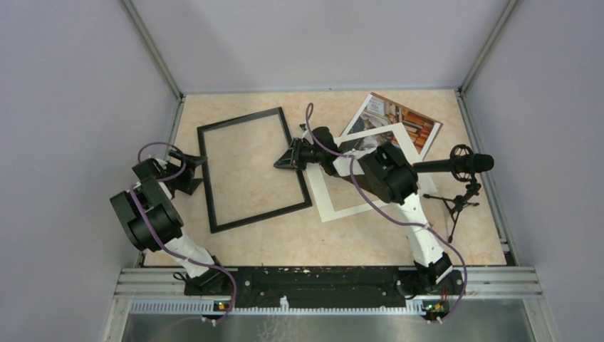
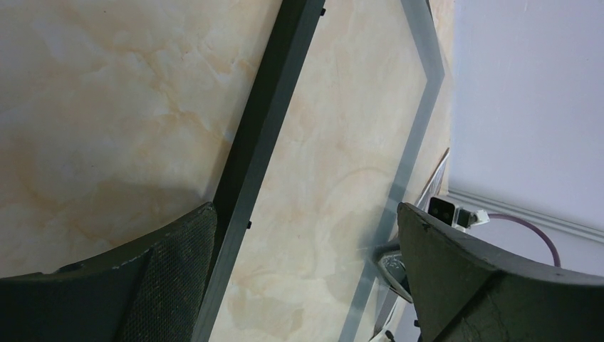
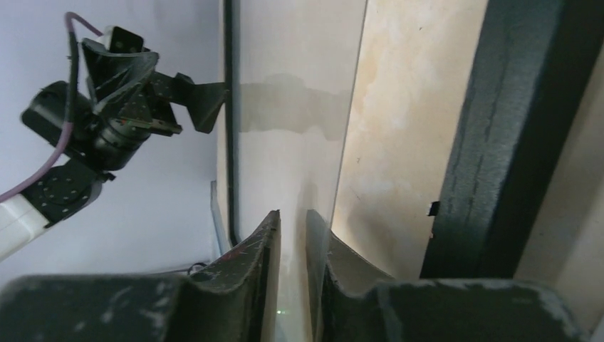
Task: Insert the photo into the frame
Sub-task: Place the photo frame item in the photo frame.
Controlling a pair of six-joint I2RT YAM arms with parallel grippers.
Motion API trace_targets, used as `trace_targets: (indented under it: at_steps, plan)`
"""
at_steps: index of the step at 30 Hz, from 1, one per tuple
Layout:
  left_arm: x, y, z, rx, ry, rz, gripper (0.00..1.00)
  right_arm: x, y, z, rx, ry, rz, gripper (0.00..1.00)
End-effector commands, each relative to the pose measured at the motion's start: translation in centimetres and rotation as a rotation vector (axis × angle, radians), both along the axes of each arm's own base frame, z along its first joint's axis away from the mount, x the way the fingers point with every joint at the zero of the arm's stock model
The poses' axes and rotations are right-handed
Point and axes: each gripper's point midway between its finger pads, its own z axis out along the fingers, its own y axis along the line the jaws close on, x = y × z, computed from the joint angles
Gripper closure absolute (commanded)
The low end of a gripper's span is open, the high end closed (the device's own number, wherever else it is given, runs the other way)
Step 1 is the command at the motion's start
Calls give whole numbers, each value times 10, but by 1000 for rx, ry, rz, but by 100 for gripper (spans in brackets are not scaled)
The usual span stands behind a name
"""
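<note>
The black frame (image 1: 238,119) lies flat at the table's left centre, back side up with small tabs showing. It also shows in the left wrist view (image 2: 263,128) and the right wrist view (image 3: 498,142). The photo (image 1: 406,121) lies at the far right, partly under the white mat (image 1: 349,210). My right gripper (image 1: 283,162) is at the frame's right side, shut on a clear pane (image 3: 299,128) that runs between its tips (image 3: 293,214). The pane's edge shows in the left wrist view (image 2: 409,164). My left gripper (image 1: 198,171) is open (image 2: 305,206) at the frame's left bar.
A black microphone on a small tripod (image 1: 463,164) stands at the right edge. Grey walls close in the table on the left, the right and the back. The left gripper also shows in the right wrist view (image 3: 192,103), touching the frame's far side.
</note>
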Motion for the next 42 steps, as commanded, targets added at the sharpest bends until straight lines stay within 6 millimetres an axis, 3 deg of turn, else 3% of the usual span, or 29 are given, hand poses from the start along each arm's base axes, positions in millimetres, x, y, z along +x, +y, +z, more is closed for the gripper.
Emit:
trace_targets:
  at_steps: [1, 11, 16, 24, 30, 42]
  plan:
    - [1, -4, 10, 5, -38, -30, 2, 8, 7, 48, -58, -143, 15, 76]
    - [-2, -4, 12, 15, -28, -29, 2, 10, 7, 39, -196, -167, 52, 62]
    - [-2, 4, 24, 85, -27, -8, 1, 11, 6, 40, -264, -188, 55, 54]
    - [-4, 4, 41, 125, -64, -5, 2, 13, -4, 46, -388, -227, 33, 34]
    - [-5, 0, 53, 128, -107, -12, 2, 19, -18, 52, -481, -253, -2, 25]
    - [-4, -11, 66, 107, -162, -43, 2, 16, -42, 73, -592, -289, -41, 20]
